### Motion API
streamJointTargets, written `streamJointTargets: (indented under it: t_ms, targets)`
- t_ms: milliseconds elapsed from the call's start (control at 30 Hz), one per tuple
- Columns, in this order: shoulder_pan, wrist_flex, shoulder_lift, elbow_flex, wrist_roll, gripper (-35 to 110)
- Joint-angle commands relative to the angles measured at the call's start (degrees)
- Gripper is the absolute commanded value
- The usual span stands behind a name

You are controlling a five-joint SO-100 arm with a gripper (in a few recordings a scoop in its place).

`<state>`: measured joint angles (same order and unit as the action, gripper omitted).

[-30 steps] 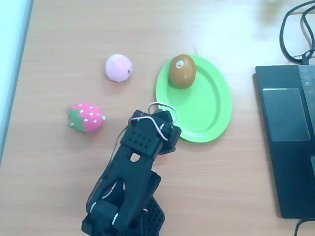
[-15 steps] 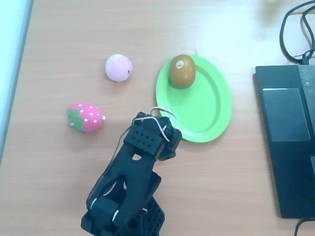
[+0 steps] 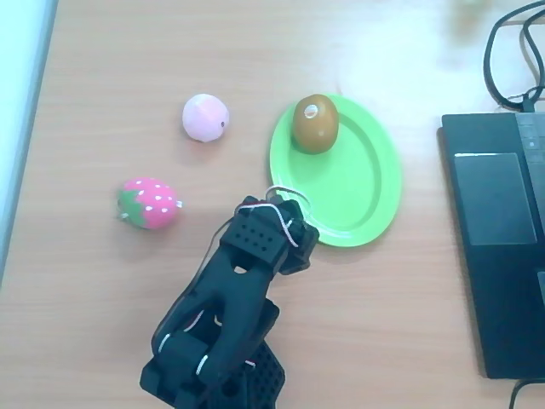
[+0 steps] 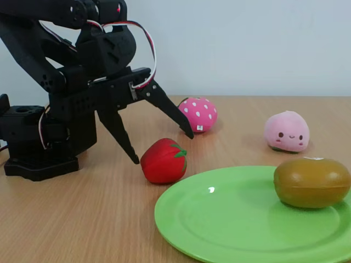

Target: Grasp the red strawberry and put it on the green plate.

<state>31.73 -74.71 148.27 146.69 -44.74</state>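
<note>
The red strawberry point(image 4: 163, 160) lies on the table just left of the green plate point(image 4: 236, 219), close to its rim. My black gripper point(image 4: 162, 147) is open and straddles it from above. One fingertip point(image 4: 134, 159) reaches down at the fruit's left, the other point(image 4: 189, 133) hangs above and behind its right. The fingers are not closed on the fruit. In the overhead view the arm's wrist point(image 3: 266, 234) covers the strawberry, next to the lower left rim of the green plate point(image 3: 362, 192).
A brown kiwi point(image 3: 315, 123) point(image 4: 311, 182) sits on the plate's rim end. A pink dotted strawberry point(image 3: 149, 203) point(image 4: 198, 114) and a pale pink peach ball point(image 3: 205, 117) point(image 4: 287, 131) lie on the table. A black laptop point(image 3: 498, 239) and cables point(image 3: 511, 51) are at the right.
In the overhead view the wrist has shifted slightly toward the lower right. The fruits and the plate have not moved.
</note>
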Motion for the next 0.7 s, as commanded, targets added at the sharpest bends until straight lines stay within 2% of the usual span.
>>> streamJointTargets:
  t_ms: [0, 667]
  targets:
    - [0.53, 0.97, 0.0, 1.49, -0.79, 45]
    - [-0.44, 6.42, -2.11, 7.03, -2.02, 44]
